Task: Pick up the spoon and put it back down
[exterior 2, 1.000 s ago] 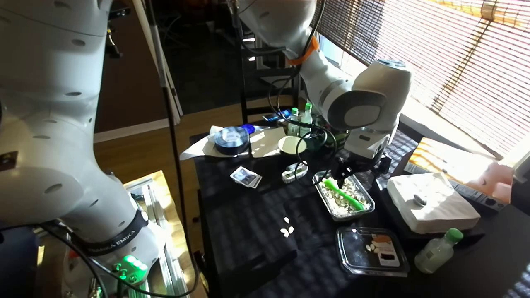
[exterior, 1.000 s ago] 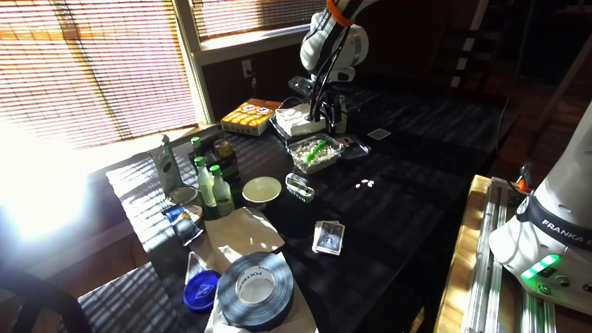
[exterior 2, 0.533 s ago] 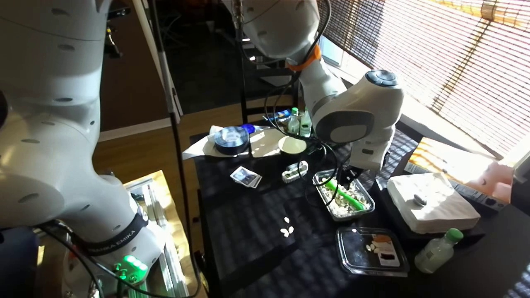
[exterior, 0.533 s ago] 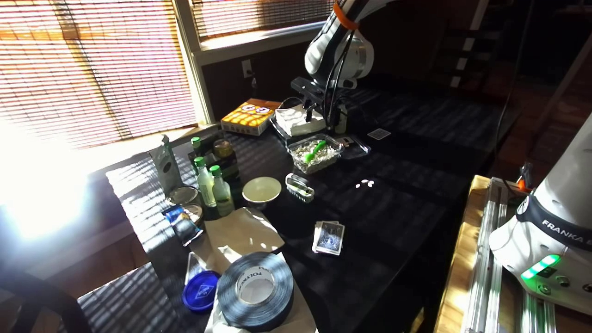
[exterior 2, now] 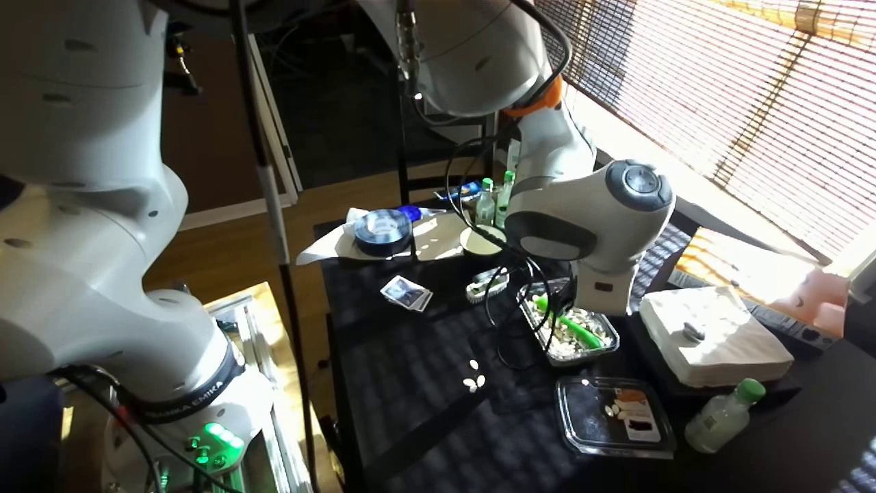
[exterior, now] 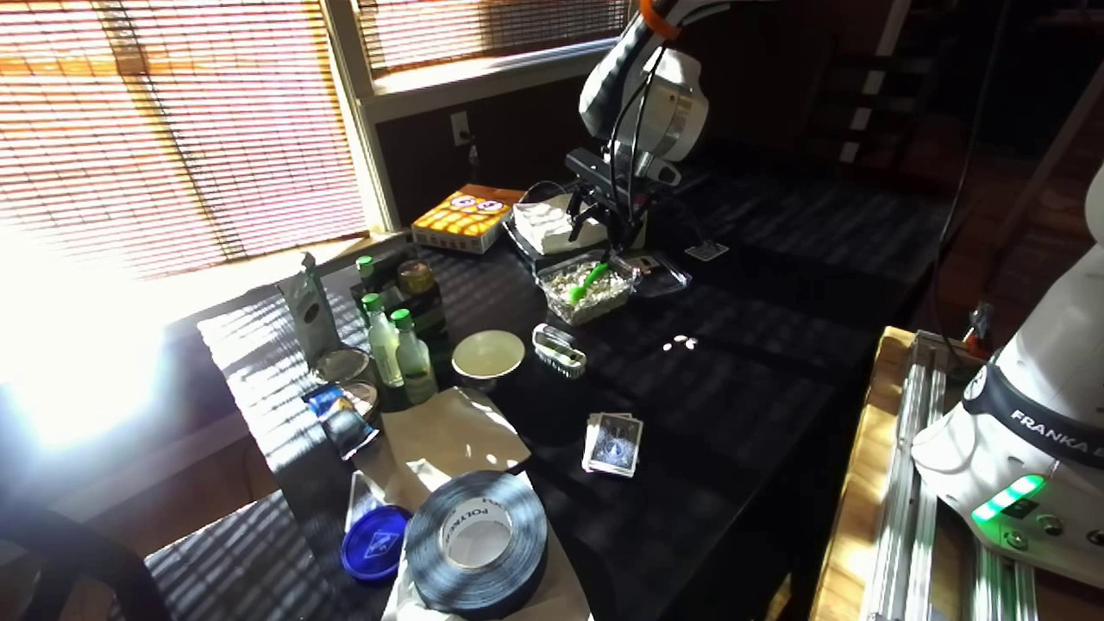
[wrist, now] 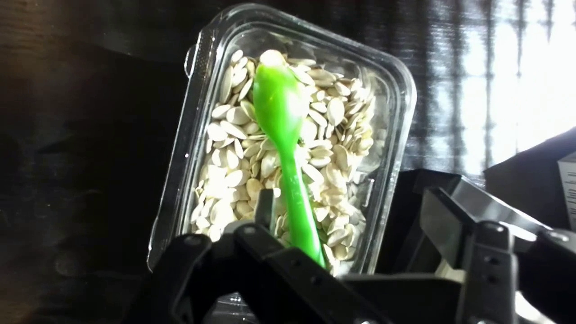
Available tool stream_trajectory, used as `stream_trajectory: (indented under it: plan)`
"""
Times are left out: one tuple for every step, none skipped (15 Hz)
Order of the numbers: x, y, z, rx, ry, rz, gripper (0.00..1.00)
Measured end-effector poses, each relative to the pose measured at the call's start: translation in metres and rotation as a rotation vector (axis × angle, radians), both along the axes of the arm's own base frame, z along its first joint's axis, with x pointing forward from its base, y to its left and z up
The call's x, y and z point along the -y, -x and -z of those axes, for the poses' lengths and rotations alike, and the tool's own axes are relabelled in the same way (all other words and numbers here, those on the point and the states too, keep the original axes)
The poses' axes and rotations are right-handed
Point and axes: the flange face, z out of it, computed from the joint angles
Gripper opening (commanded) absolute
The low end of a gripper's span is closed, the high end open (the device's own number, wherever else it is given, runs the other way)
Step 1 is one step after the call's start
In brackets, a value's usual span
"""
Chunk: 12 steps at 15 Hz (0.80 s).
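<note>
1. The step in hand looks to be the reach: the spoon (wrist: 293, 180) lies on the seeds (wrist: 333, 180) in the clear tub (wrist: 393, 148), not yet lifted, its handle (wrist: 299, 216) running to the near side in the wrist view.
2. The fingers (wrist: 443, 220) are spread wide and hold nothing. The handle shows between them, just beside the left one; the right one shows out past the tub's right wall. How high they are I cannot tell.
3. Next, I judge, the fingers should shift left until the handle sits midway, go down, and close. The right one might catch the tub wall, so a narrower spread first would be wise.
4. Count one spoon, one tub and, in an exterior view, one clear lid (exterior 2: 602, 431) just beside the tub's near end. About four loose seeds (exterior 2: 481, 380) lie on the bench (exterior 2: 424, 370); those in the tub are too many to count.
5. Also three green-capped bottles (exterior: 385, 345) at left in an exterior view, another green-capped bottle (exterior 2: 715, 421) at near right in an exterior view, one dish (exterior: 488, 352), one roll of tape (exterior: 423, 543).
</note>
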Motion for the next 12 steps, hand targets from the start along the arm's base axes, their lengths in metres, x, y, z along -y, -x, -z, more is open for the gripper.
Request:
stream_trajectory:
  plan:
    - [0.003,0.003,0.005,-0.003,-0.001,0.008,0.76]
    - [0.005,0.006,0.01,-0.009,-0.001,0.016,0.74]
    - [0.005,0.008,0.015,-0.013,0.001,0.021,0.71]
    - [0.005,0.01,0.019,-0.018,0.003,0.022,0.61]
    - [0.004,0.011,0.022,-0.021,0.007,0.019,0.5]
    - [0.003,0.012,0.024,-0.024,0.014,0.013,0.42]
    - [0.002,0.012,0.026,-0.026,0.021,0.008,0.33]
    - [0.001,0.012,0.027,-0.028,0.031,0.003,0.26]
    - [0.002,0.012,0.028,-0.03,0.043,0.001,0.2]
    - [0.003,0.013,0.029,-0.032,0.054,0.0,0.14]
    - [0.004,0.013,0.03,-0.034,0.067,0.001,0.17]
    - [0.005,0.014,0.031,-0.035,0.08,0.003,0.16]
